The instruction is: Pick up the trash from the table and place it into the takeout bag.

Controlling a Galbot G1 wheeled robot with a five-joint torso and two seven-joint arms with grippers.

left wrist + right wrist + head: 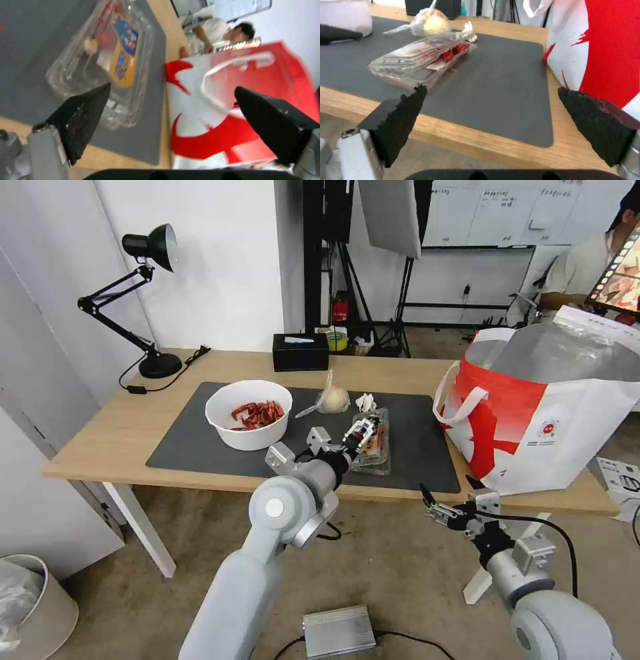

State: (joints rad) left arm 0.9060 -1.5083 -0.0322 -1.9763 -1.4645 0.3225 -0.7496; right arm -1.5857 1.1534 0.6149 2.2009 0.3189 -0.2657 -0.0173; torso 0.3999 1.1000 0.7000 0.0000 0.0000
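Light-wood table (100, 447) spans mid-frame; my left gripper (173, 100), jaws wide, hovers over the clamshell (373, 440) at centre. I should straddle its narrow sides squarely. My right gripper (452, 493) waits wide, lower right.

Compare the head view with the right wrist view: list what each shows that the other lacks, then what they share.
Head view alone: the desk lamp, the red scraps in the white bowl, the bag's foil-lined opening, and the left gripper, open at the clamshell.

Right wrist view alone: the clamshell's near end, seen from low down.

Both: the open right gripper short of the table, the knotted bag, the tissue, the mat and the red-and-white takeout bag.
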